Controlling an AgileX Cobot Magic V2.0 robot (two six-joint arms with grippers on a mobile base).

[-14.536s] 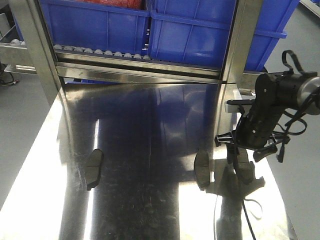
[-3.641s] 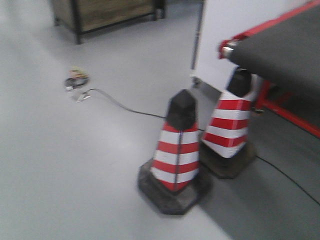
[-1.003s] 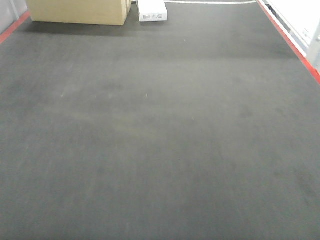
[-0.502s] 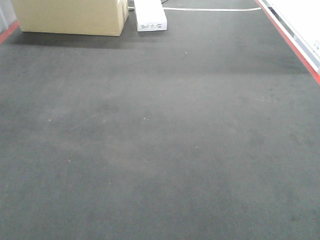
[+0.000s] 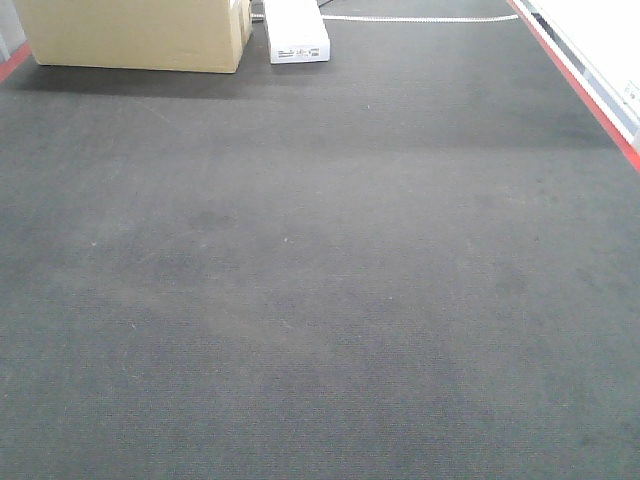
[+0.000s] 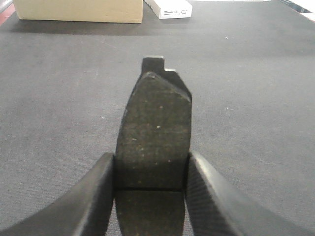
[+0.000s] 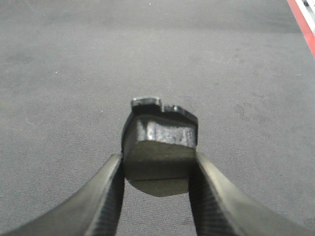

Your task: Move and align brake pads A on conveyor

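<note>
The dark charcoal conveyor fills the front view, and no pad lies on it there. In the left wrist view my left gripper is shut on a dark grey brake pad, held flat above the belt with its tabbed end pointing away and its cross groove level with the fingers. In the right wrist view my right gripper is shut on a second brake pad, seen end-on and tilted, hanging over the belt. Neither arm shows in the front view.
A tan cardboard box and a white box sit at the belt's far end, with a white cable beside them. Red edge stripes run along the right side and far left corner.
The front view has gone from the steel table past striped cones to the conveyor. Over the last second the box and far end have barely moved in the frame.
</note>
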